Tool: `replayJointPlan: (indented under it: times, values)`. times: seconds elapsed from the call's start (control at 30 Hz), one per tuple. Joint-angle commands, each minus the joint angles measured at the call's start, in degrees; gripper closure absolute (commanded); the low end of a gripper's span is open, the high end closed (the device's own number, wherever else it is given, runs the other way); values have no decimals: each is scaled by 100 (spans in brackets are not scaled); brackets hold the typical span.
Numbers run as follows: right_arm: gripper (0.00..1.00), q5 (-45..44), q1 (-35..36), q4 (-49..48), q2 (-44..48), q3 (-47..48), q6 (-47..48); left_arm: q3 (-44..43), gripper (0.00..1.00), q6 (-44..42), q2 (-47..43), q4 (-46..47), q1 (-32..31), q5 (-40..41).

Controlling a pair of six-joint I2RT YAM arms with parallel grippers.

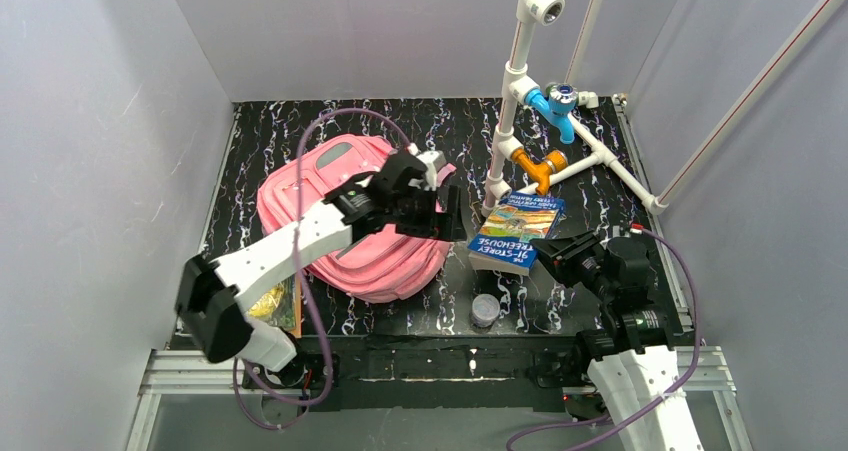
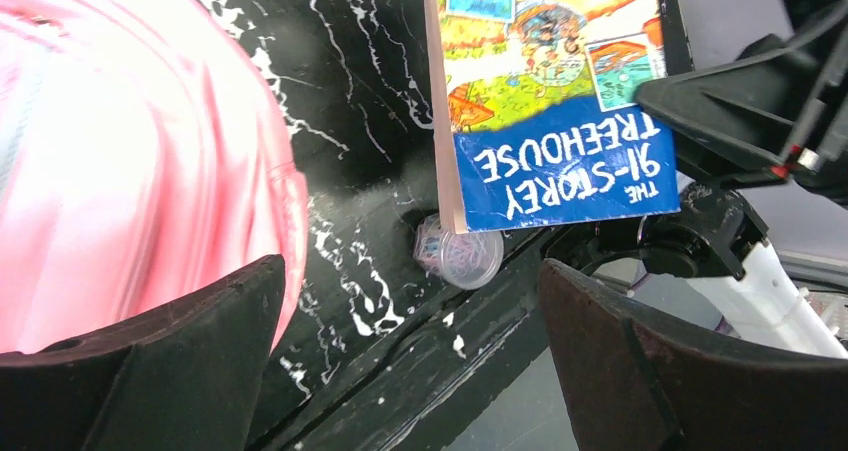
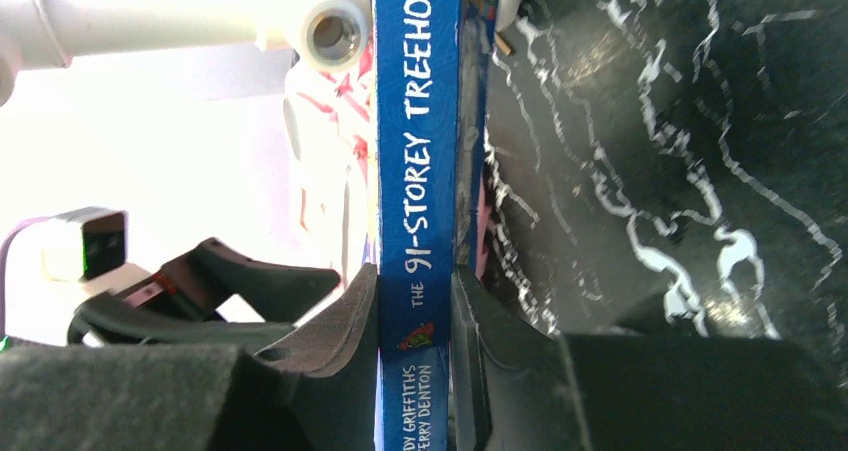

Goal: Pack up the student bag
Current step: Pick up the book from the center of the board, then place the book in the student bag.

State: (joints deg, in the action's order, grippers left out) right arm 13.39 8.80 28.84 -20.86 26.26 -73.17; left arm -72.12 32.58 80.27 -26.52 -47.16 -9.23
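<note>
Nearest the arm bases, a small clear jar [image 1: 485,309] of coloured bits stood on the dark, white-veined surface [image 1: 450,131], close to its front edge. To the left, partly hidden under the left arm, lay a flat gold-yellow item [image 1: 275,306]; what it was could not be made out.

A little farther in on the right, the right pincer [image 1: 555,254] was clamped on the near right corner of a book [image 1: 515,231], "The 91-Storey Treehouse". The right wrist view showed the blue spine pressed between the two black fingers, one on each cover. In the top view the book faced cover up, between the jar and the foot of the pipe frame. Whether its far end rested on the surface could not be told.

At about the same depth, the left pincer [image 2: 410,276] hung with its fingers wide apart and nothing between them. It sat at the right edge of the student bag [image 1: 290,196], pointing towards the book and the jar.

The bag lay flat on the left half of the surface, pink, with its white patch towards the back wall. The left arm crossed over it.

Farthest back on the right stood a white pipe frame [image 1: 515,91], carrying an orange fitting [image 1: 537,166] and, behind it, a blue fitting [image 1: 553,106].
</note>
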Motion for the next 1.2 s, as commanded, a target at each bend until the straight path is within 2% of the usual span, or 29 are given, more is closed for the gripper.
replayJointPlan:
  times: [0.0, 0.1, 0.3, 0.47, 0.6, 0.67, 0.77, 0.83, 1.03, 1.17]
  values:
    - [99, 866, 8, -164, -105, 441, -429, 489, 4, -220, -720, -457, 97, 323]
    - [99, 1273, 8, -31, -364, 670, -171, 690, 3, 172, -1083, -380, 215, 195]
    - [99, 2419, 8, -463, -688, 890, 282, 1106, 2, 1267, -1789, 149, 731, -305]
    - [99, 3303, 8, -1290, -987, 906, 217, 1681, 2, 2619, -2109, 1072, 1196, -923]
    - [99, 3503, 8, -1676, -1227, 1007, 331, 2156, 2, 3892, -2118, 1833, 1321, -1411]
    - [99, 3549, 8, -2094, -1261, 910, 85, 2456, 2, 4435, -2140, 2236, 1323, -1569]
    - [99, 3619, 8, -3336, -1260, 585, -806, 2887, 2, 5056, -2284, 2932, 1323, -1619]
    - [99, 3618, 8, -3585, -1298, 545, -991, 2913, 2, 5129, -2333, 2960, 1323, -1608]
    - [99, 3621, 17, -3529, -1368, 678, -1011, 2637, 2, 4975, -2320, 2969, 1297, -1747]
    - [99, 3593, 17, -3274, -1339, 645, -900, 2772, 2, 4876, -3013, 2753, 1297, -995]
